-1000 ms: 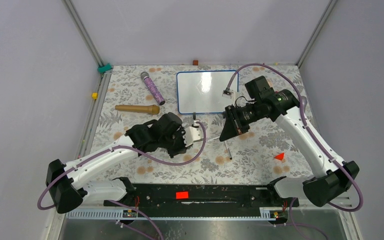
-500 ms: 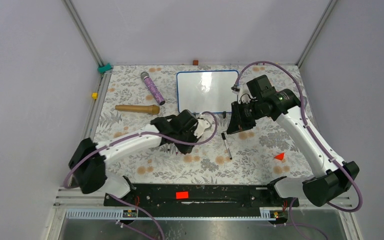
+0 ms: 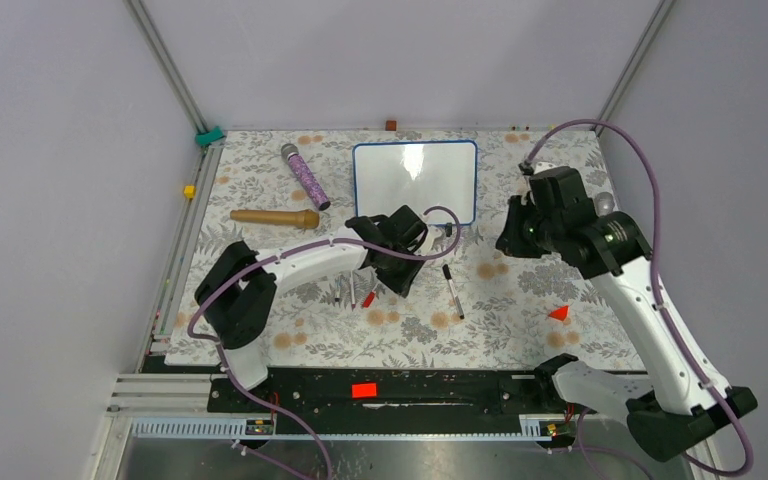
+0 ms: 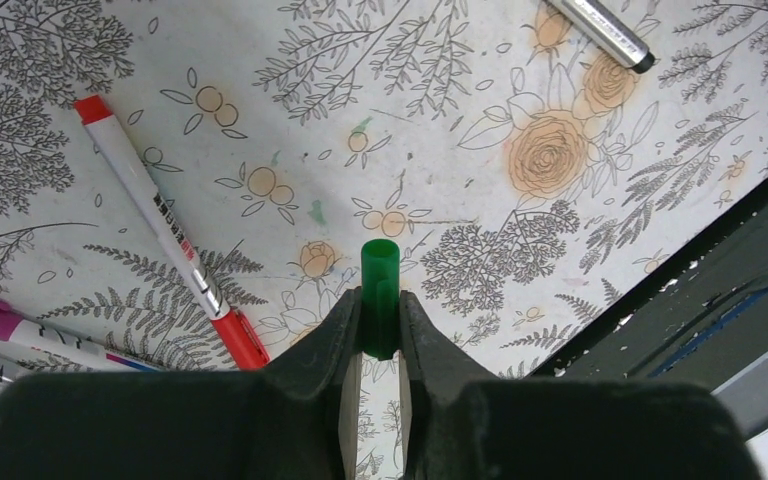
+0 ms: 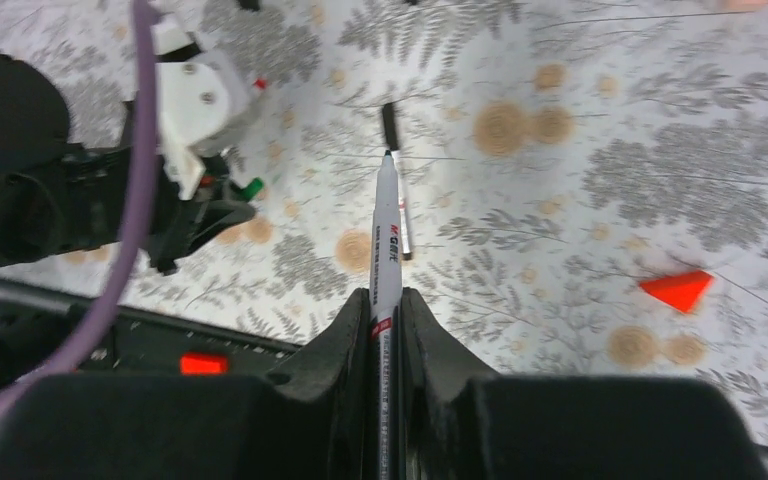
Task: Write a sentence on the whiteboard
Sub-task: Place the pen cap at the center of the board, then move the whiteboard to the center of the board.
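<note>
The whiteboard (image 3: 415,183), blue-framed, lies flat at the back middle of the flowered cloth. Its face looks plain white with glare, and the sentence does not show. My left gripper (image 3: 401,274) hovers just in front of the board's near edge. In the left wrist view my left gripper (image 4: 380,310) is shut on a green cap (image 4: 380,280). Right of the board, my right gripper (image 3: 509,236) is raised. In the right wrist view it (image 5: 387,300) is shut on a white marker (image 5: 387,225) whose bare tip points out ahead.
A black marker (image 3: 452,290) and red markers (image 3: 364,297) lie on the cloth near the left gripper. A purple patterned stick (image 3: 305,177) and a wooden roller (image 3: 275,217) lie left of the board. A red triangle (image 3: 558,313) sits at the right.
The two grippers have drawn apart. The left arm stretched forward and right towards the board's near edge; the right arm pulled back to the right with its marker.
</note>
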`<state>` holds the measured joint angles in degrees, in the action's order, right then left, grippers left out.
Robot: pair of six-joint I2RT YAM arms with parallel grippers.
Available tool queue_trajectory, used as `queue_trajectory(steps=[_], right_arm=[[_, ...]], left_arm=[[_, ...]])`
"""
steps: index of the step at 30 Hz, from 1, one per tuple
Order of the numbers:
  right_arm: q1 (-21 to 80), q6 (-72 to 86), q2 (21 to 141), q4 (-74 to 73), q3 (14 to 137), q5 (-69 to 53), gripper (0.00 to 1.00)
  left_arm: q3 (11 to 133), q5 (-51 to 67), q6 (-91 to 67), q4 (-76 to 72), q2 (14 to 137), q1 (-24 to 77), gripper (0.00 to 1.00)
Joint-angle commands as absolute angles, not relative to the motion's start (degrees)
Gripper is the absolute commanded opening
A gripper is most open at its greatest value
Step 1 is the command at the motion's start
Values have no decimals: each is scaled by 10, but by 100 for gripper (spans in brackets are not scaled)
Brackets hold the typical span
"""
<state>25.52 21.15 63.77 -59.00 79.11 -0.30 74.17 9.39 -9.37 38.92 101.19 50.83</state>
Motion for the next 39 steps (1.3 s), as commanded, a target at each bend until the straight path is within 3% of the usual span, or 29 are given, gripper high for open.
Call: queue_trajectory(steps=[1,6,9,10,11,12,13,27,31,39], right_arm=[[253,228,591,-583,759,126,0],[254,241,562,-559,731,152,0],[253,248,557,-546,728,153,0],[253,251,557,-545,728,154,0],[253,252,558,-544,729,156,0],[253,252,556,-545,727,157,0],[253,255,555,-544,724,158,0],[253,470,569,-631,700,237,0],[253,496,592,-655,708,188,0],[253,458,591,-691,699,193,0]], left_arm=[[754,90,-115,377,1020,496,15],[735,78,-121,362,1025,493,24],[721,38,-137,346,1006,492,35],[712,29,-142,334,992,493,49],[703,22,-145,322,976,492,76],[696,15,-148,313,962,492,96],[692,11,-149,308,948,492,98],[660,38,-178,307,786,456,98],[618,56,-208,275,741,443,97],[606,-32,-215,314,677,407,99]])
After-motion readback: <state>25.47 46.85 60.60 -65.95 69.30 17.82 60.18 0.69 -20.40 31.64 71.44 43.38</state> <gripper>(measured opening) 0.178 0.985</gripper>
